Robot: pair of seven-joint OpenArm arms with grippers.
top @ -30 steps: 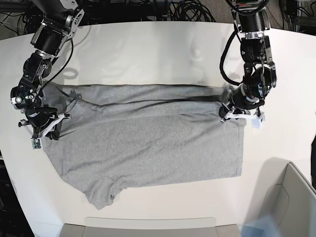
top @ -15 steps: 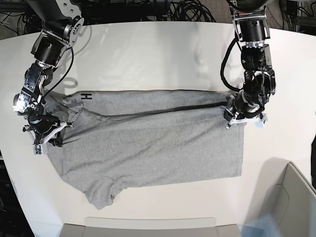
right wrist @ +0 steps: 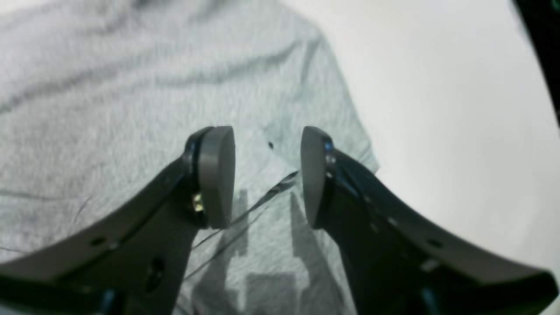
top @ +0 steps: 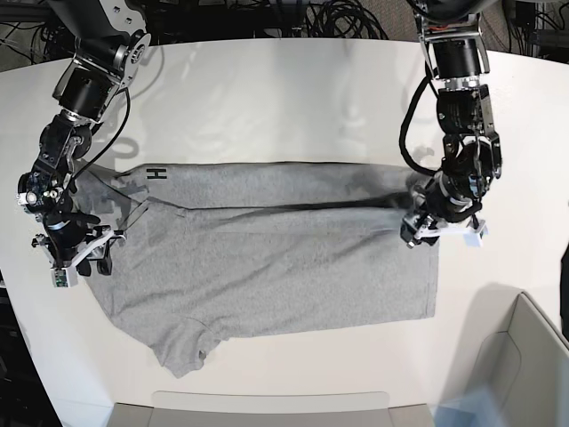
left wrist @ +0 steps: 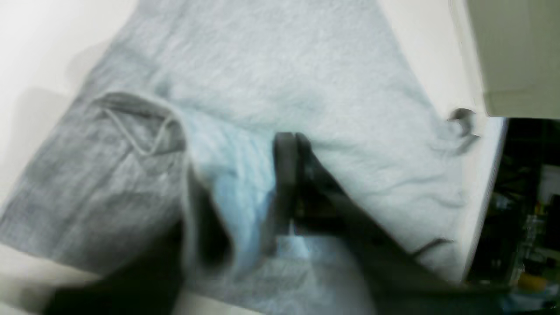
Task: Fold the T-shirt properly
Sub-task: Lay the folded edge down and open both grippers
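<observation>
Grey tee spread out on the white table, one arm at each end

We've got the T-shirt lying mostly flat on the table, with a long fold running across it and a bit of black lettering peeking out along the far edge. Our right gripper sits at the sleeve end with its jaws clearly spread apart, nothing between them, and the grey cloth is right underneath and ahead of the pads. In the base view it shows at the shirt's edge. Our left gripper is over at the opposite end, on the folded hem corner. Its wrist view is pretty blurry, but the dark fingers look pressed together with a bunch of fabric gathered up right beside them.
</observation>
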